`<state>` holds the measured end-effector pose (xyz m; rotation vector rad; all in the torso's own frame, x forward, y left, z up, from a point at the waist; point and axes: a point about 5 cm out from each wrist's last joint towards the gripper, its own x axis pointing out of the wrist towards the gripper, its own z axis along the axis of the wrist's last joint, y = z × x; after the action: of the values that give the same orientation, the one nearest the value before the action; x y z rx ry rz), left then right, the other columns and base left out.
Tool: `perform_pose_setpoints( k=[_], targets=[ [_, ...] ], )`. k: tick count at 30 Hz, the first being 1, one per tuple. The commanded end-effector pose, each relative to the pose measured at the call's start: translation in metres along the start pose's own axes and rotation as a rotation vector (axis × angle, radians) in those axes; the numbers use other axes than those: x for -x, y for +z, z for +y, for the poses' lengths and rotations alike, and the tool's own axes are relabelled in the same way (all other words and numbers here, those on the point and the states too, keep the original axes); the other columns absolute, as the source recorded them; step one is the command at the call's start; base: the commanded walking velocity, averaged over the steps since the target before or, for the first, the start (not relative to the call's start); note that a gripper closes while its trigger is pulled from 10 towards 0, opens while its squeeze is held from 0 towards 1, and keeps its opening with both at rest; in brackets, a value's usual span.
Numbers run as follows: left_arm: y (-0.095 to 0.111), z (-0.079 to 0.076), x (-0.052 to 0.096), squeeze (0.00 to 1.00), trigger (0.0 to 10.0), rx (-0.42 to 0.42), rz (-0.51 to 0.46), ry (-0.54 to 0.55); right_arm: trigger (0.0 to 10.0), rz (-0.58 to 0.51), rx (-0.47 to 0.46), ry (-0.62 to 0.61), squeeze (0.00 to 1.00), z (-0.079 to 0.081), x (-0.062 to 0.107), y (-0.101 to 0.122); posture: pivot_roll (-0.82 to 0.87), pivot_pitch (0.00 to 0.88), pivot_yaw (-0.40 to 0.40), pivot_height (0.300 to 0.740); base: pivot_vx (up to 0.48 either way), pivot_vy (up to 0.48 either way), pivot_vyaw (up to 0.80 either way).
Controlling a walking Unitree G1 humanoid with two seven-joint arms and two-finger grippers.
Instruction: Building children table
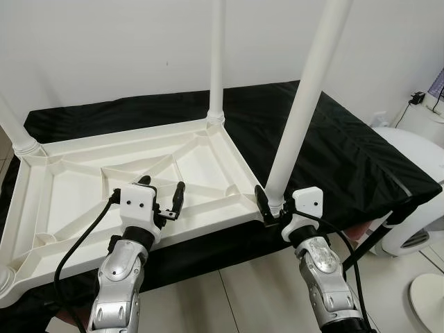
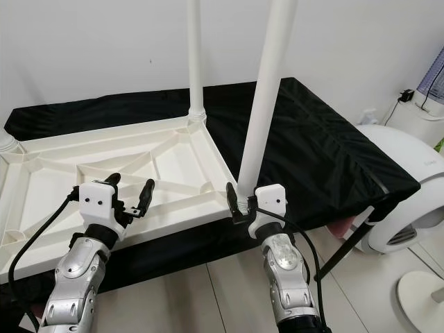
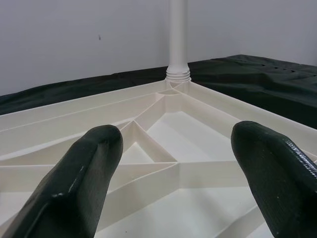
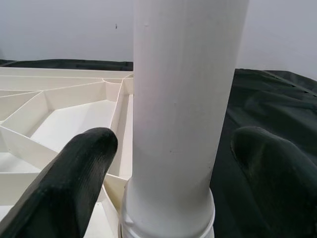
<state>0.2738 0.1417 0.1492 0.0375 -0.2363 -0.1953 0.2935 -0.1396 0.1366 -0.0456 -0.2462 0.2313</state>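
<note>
The white plastic children's tabletop [image 1: 83, 187] lies upside down on a black-covered surface [image 1: 347, 146], its ribbed underside facing up. White legs stand upright in the far right corner [image 1: 217, 62], the near right corner [image 1: 305, 104] and the far left corner [image 1: 17, 135]. My right gripper [image 1: 275, 200] is open, its fingers [image 4: 84, 168] straddling the base of the near right leg [image 4: 183, 99] with small gaps on both sides. My left gripper [image 1: 164, 184] hovers open over the ribs near the front edge, with nothing between its fingers [image 3: 89, 168].
The black cover drops off at the front and right edges [image 1: 409, 194]. A white rounded appliance [image 1: 416, 173] stands on the tiled floor at the right, with a round white base [image 1: 427, 298] in front of it. A white wall runs behind the table.
</note>
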Motion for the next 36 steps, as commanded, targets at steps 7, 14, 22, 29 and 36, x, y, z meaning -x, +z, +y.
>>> perform_pose_setpoints(
  k=[7,14,22,29,36],
  targets=[
    [-0.0031,-0.0013,-0.0021,0.0,10.0,0.049,0.008,0.114,10.0,0.003,0.004,0.008,0.0,0.0006,-0.0004,0.0009,-0.05,0.035,0.0,0.74,0.0,0.0,0.0],
    [-0.0033,-0.0008,-0.0033,0.0,10.0,0.018,0.008,0.118,10.0,0.003,0.006,0.009,0.0,0.0003,-0.0006,0.0009,-0.05,0.03,0.0,0.74,0.0,0.0,0.0],
    [-0.0046,-0.0014,-0.0047,0.0,10.0,0.005,0.012,0.114,10.0,0.0,0.008,0.012,0.0,-0.0006,-0.0016,0.0009,-0.05,0.01,-0.004,0.74,0.0,0.0,0.0],
    [-0.0041,-0.0028,-0.0053,0.0,10.0,0.009,0.009,0.1,10.0,0.001,0.01,0.017,0.0,0.0001,-0.0018,0.0006,-0.04,0.01,-0.005,0.74,0.0,0.0,0.0],
    [-0.0042,-0.0061,-0.0034,0.0,10.0,0.013,0.011,0.066,10.0,0.004,0.01,0.016,0.0,-0.0001,-0.0009,0.0002,-0.04,0.018,-0.002,0.74,0.0,0.0,0.0]
  ],
)
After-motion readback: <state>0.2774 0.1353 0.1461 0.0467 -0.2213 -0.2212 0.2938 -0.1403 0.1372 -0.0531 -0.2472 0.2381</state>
